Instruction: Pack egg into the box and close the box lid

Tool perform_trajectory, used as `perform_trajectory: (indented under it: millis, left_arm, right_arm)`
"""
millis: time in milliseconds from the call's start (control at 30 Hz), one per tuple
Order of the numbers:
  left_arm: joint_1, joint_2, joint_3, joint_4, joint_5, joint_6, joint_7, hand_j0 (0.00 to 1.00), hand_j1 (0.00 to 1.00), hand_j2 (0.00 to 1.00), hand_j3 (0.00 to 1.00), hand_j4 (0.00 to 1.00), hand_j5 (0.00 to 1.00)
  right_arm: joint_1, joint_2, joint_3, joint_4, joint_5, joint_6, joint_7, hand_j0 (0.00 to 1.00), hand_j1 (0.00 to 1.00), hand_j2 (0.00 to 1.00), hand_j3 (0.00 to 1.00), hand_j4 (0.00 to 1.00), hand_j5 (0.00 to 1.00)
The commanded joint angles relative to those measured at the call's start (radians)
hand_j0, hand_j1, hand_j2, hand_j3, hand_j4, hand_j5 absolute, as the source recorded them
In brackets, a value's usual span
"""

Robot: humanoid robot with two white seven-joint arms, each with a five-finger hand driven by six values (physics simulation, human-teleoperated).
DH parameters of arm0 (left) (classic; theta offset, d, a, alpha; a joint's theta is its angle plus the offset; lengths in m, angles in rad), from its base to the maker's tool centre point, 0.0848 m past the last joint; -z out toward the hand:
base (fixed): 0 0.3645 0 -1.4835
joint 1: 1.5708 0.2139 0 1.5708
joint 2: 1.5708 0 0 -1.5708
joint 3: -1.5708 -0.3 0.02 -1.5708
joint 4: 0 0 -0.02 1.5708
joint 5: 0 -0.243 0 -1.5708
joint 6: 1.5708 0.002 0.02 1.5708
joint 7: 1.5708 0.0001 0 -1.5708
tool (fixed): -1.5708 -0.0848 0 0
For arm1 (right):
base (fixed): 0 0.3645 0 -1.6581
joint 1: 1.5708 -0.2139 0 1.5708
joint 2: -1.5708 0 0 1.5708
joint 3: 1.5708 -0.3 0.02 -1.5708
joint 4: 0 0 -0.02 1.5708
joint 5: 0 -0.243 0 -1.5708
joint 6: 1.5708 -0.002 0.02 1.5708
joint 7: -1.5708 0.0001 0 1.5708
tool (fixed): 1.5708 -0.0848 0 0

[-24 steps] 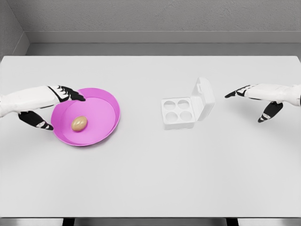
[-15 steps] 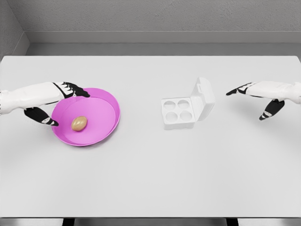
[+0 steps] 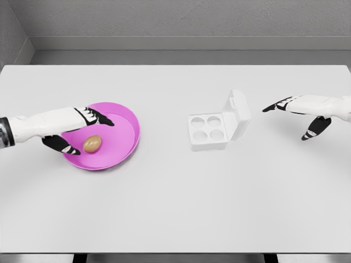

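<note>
The left hand (image 3: 77, 131) is advancing over the pink bowl (image 3: 123, 143), open and empty, bracketing the egg (image 3: 92, 143); it should be closing gently, centred.

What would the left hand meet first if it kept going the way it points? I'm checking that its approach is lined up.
Probably the egg: the left hand points right over the pink bowl, fingers open around it. Height is unclear.

White table (image 3: 175, 208) before a grey textured wall (image 3: 181, 19)
</note>
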Motion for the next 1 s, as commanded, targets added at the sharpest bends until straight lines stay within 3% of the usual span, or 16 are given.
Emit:
perform_trajectory:
  millis: [0,967]
  left_arm:
    - [0.0,-0.002,0.001,-0.002,0.004,0.003,0.0,0.94,0.94,0.94,0.94,0.94,0.94]
    - [-0.003,-0.063,0.001,0.107,-0.012,0.003,0.006,0.97,0.97,0.97,0.97,0.97,0.97]
  right_arm:
    - [0.0,0.003,-0.001,0.001,-0.004,0.001,0.0,1.0,1.0,1.0,1.0,1.0,1.0]
    - [0.018,0.013,-0.002,0.003,-0.004,0.001,0.0,1.0,1.0,1.0,1.0,1.0,1.0]
